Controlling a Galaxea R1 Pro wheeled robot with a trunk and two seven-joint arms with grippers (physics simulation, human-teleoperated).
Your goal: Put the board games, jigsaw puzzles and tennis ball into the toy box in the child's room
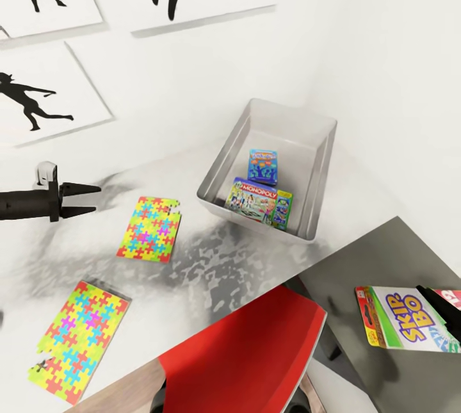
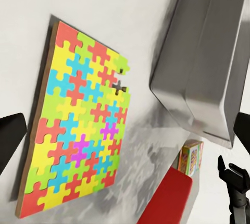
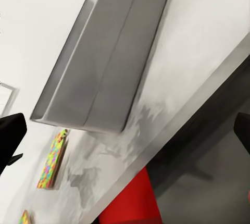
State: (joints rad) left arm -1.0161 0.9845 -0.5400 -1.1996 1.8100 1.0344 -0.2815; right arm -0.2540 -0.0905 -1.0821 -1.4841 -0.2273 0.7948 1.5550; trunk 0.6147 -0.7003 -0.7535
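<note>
Skip-Bo game [image 1: 403, 320], near the right pincer [image 1: 442, 314], is well away from the toy box [image 1: 320, 173] wall. Left pincer [image 1: 86, 198] hangs open beside a jigsaw puzzle [image 1: 150, 228].

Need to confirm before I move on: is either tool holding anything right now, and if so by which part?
The left tool is open and empty above the table. The right tool's grip cannot be told; a dark part overlaps the SKIP-BO game at its right edge.

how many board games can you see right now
3: the blue board game and the Monopoly board game lie inside the toy box; the SKIP-BO board game is at the right gripper.
</note>
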